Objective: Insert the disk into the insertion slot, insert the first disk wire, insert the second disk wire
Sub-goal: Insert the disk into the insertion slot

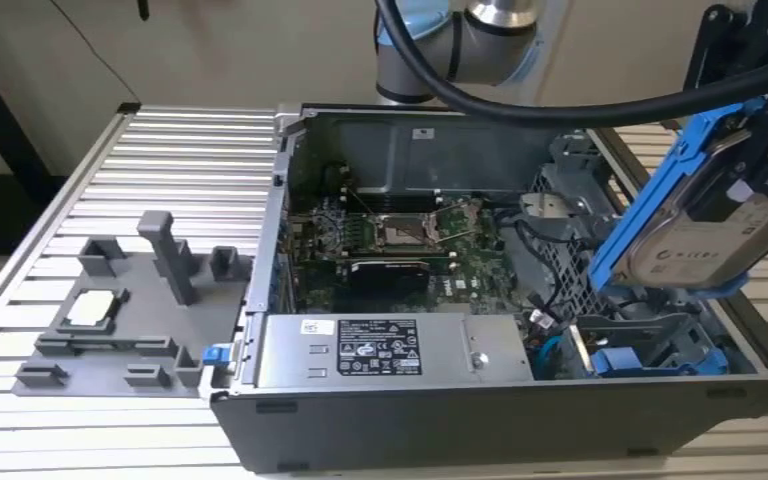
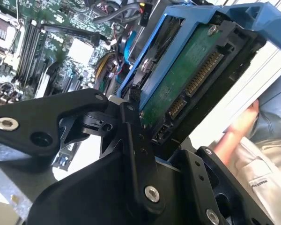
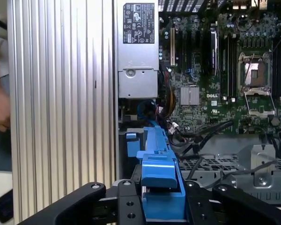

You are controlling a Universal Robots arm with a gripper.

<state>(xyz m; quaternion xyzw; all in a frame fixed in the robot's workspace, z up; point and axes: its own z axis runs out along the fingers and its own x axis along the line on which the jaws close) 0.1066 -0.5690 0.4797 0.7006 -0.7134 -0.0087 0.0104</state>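
Nearest, at the case front, the grey power-supply box (image 1: 357, 345) lies beside the insertion slot (image 1: 638, 352), with no drive seated in it. Above that bay the gripper (image 3: 161, 199) has its jaws clamped across the blue carrier of the disk (image 1: 702, 235). The disk is held clear and about upright, apparently for alignment. Beyond, the motherboard (image 1: 398, 235) is untouched.
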